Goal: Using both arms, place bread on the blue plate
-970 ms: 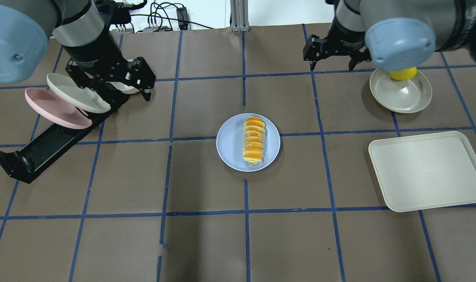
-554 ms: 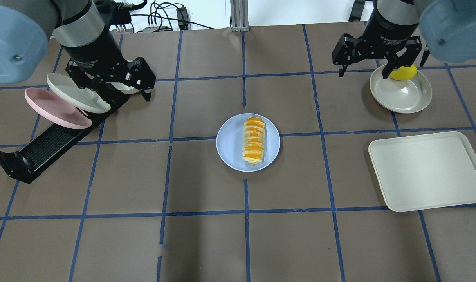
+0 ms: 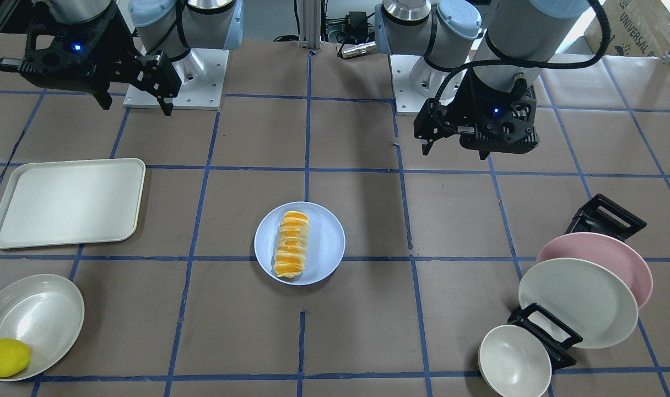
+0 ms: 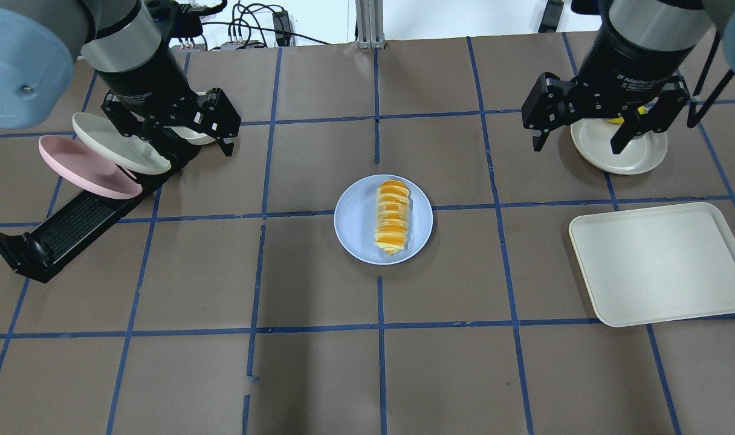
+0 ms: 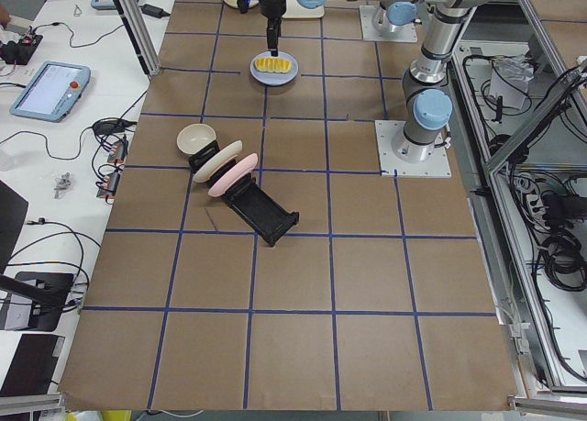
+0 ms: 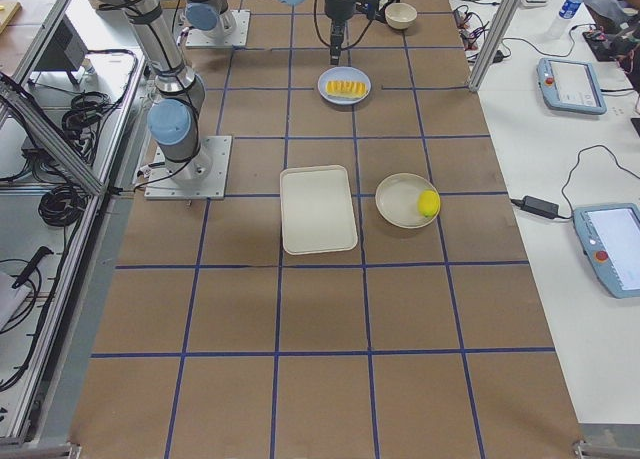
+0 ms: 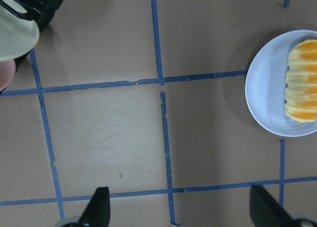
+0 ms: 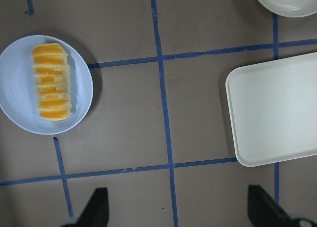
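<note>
The bread (image 4: 392,216), an orange-yellow striped loaf, lies on the blue plate (image 4: 354,225) at the table's middle. Both also show in the front view (bread (image 3: 291,243), plate (image 3: 328,242)), the left wrist view (bread (image 7: 302,81), plate (image 7: 265,88)) and the right wrist view (bread (image 8: 51,82), plate (image 8: 15,88)). My left gripper (image 4: 177,136) is open and empty, raised over bare table, to the left of the plate. My right gripper (image 4: 577,147) is open and empty, raised over bare table, to the right of the plate.
A black dish rack (image 4: 71,229) at the left holds a pink plate (image 4: 83,169) and a white plate (image 4: 116,145), with a small bowl (image 3: 514,361) at its end. A cream dish (image 4: 621,154) with a lemon (image 3: 4,357) and a cream tray (image 4: 660,263) stand at the right.
My right arm has swung to the right and toward the camera, its open gripper now over bare table. The left arm, bread and plate have not moved.
</note>
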